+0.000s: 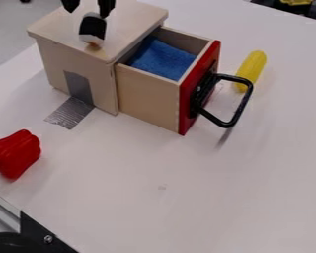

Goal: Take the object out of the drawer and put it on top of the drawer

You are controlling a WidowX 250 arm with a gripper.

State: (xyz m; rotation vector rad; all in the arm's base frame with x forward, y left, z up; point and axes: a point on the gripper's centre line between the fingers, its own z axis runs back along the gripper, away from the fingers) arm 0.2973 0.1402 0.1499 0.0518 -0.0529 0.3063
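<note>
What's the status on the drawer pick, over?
Hand open over wooden box. Black-and-white toy on box top, by one fingertip; contact unclear. Drawer open, blue cloth inside. Red bell pepper off to the side, clear.

No text, label, brand, number or sign can be read, either around the pincer or across the bench.

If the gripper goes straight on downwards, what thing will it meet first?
Most likely the small black-and-white object, seen just below the gripper; otherwise the wooden box's top. Height and depth are hard to judge here.
</note>
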